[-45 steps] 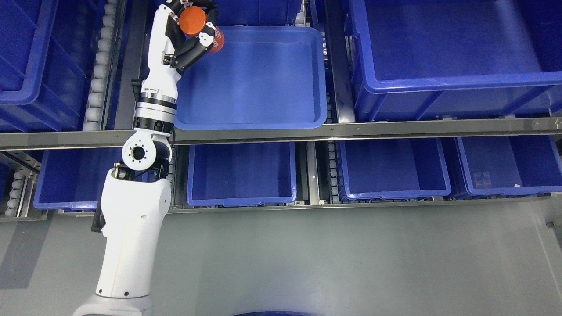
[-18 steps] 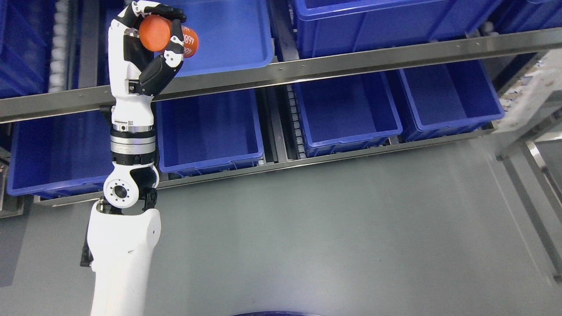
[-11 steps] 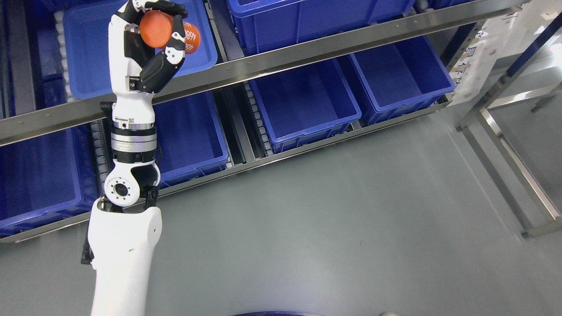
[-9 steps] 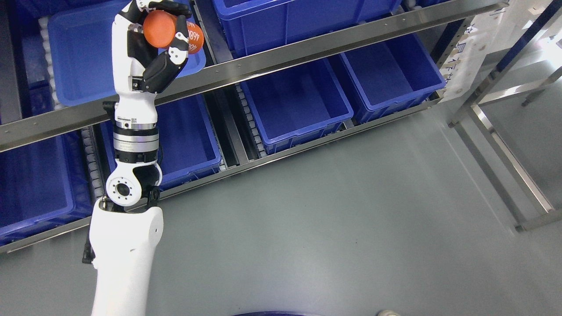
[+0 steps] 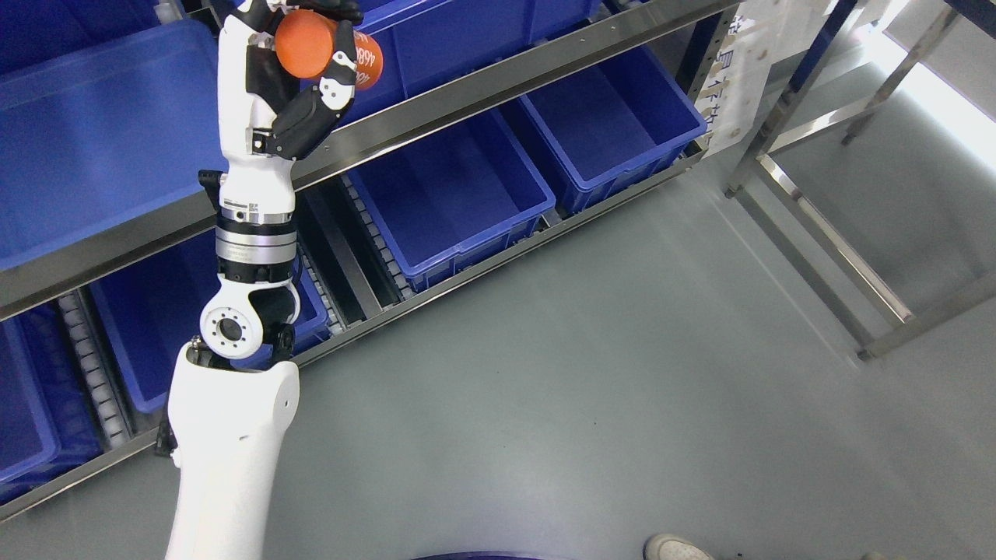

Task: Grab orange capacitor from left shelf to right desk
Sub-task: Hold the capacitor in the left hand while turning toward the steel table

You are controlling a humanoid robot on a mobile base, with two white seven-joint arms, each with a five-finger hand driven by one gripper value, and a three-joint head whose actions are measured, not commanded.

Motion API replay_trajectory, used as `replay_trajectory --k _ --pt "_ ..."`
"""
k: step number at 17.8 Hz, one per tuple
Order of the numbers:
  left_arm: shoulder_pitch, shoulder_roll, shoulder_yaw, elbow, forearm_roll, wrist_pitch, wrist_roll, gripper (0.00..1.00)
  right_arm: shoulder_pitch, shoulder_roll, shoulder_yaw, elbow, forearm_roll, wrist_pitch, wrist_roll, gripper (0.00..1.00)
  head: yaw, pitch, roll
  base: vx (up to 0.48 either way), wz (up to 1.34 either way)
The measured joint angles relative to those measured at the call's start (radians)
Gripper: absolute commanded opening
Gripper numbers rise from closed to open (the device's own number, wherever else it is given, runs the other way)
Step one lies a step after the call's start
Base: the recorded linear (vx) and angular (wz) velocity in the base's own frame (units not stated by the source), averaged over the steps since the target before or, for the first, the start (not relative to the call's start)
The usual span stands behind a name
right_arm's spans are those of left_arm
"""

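Orange capacitor (image 5: 323, 48) sits in the left hand (image 5: 292, 74) near the top edge of the head view, left of middle, held up in the air in front of the shelf (image 5: 467, 85). Fingers (image 5: 342, 66) are curled tight around its body, one dark finger over the top, thumb side pressing from below. It lies tilted, flat round end toward the camera, white print showing on its side; the print is partly covered by a finger. Left arm (image 5: 233, 420) comes in from the lower left, white forearm straight up, silver wrist ring and round joint below the hand. Capacitor is not in any bin, it overlaps a blue bin above the steel rail of the upper shelf level in the picture. Blue bins fill the shelf: a large shallow bin (image 5: 93, 132) at upper left on the upper level, just left of the hand; two open bins on the lower level right of the arm, a middle bin (image 5: 451, 194) and a right bin (image 5: 615, 124), side by side near the shelf's right end. Roller tracks run between the lower bins. White paper label (image 5: 739, 85) hangs on the shelf's right end post. Steel frame (image 5: 825, 241) stands on the grey floor (image 5: 583, 404) at right, apart from the shelf. Shoe tip (image 5: 675, 547) shows at the bottom edge, right of middle. Right hand not seen.
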Motion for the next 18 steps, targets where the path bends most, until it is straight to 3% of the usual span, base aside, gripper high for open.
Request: replay_trajectory --k 18 --pt "-0.02 0.0 -0.205 -0.003 0.004 -0.003 0.001 0.02 0.0 0.0 0.0 0.0 0.0 0.0 0.0 1.0 0.0 0.0 0.0 0.085 -0.21"
